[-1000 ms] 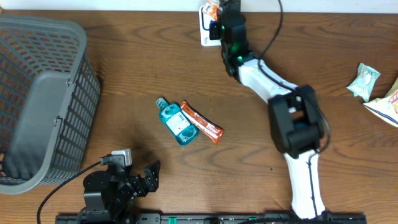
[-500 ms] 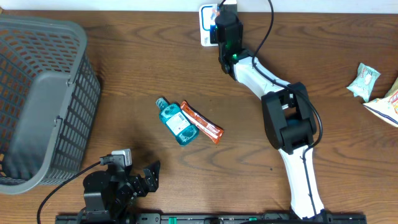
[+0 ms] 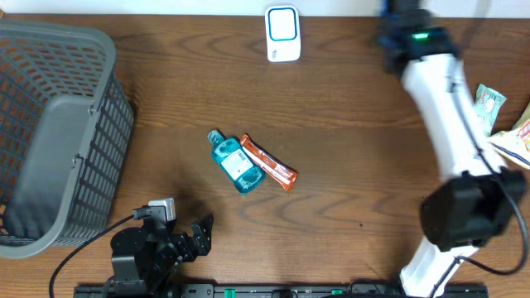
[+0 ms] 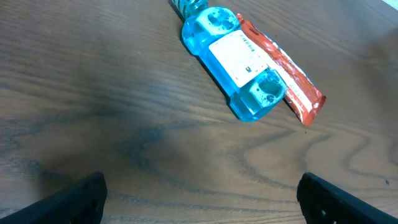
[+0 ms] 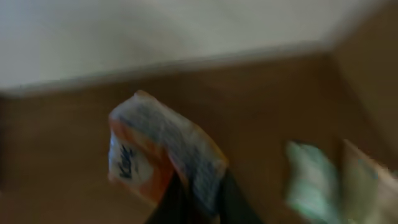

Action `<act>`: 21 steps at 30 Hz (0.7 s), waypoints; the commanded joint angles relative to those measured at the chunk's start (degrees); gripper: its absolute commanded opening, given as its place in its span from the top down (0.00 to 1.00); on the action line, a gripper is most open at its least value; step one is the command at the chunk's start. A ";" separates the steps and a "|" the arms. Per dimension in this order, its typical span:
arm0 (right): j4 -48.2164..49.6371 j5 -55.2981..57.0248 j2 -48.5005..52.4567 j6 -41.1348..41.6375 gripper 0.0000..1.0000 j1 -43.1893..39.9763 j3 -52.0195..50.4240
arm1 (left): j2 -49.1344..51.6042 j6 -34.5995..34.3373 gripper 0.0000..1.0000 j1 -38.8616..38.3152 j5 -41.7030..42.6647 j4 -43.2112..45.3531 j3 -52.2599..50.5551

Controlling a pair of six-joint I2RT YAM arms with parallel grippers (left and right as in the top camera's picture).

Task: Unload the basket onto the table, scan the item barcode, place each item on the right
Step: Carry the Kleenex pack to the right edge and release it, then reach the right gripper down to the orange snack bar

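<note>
Packet (image 5: 155, 149), orange-white, lettering blurred, pinched in right gripper (image 5: 199, 186); left gripper (image 4: 202, 199) wide apart.

You're looking at a blurred view, orange-and-white packet (image 5: 158, 155) left of centre, pinched at the bottom edge by your right gripper (image 5: 200, 198), brown table (image 5: 267, 106) behind, pale wall (image 5: 155, 31) across the top, greenish packet (image 5: 311, 177) lower right.

Tabletop (image 4: 93, 124): matt grained wood. Mouthwash bottle (image 4: 233, 62) before left pincer (image 4: 202, 193): glossy translucent plastic, paper label. Packet (image 5: 158, 152) in right pincer (image 5: 199, 202): soft printed film.
</note>
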 commanded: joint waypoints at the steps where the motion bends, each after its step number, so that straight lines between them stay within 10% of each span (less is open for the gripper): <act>1: -10.86 5.07 2.54 9.88 0.99 -6.16 -2.27 | -0.22 -0.33 0.02 0.11 -0.33 -0.63 0.24; 9: -9.77 5.31 2.58 32.74 0.99 -21.81 -16.70 | -0.22 -0.33 0.02 0.11 -0.33 -0.63 0.24; 21: 16.68 -4.48 2.60 29.92 0.93 -35.52 -35.28 | -0.22 -0.33 0.02 0.11 -0.33 -0.63 0.24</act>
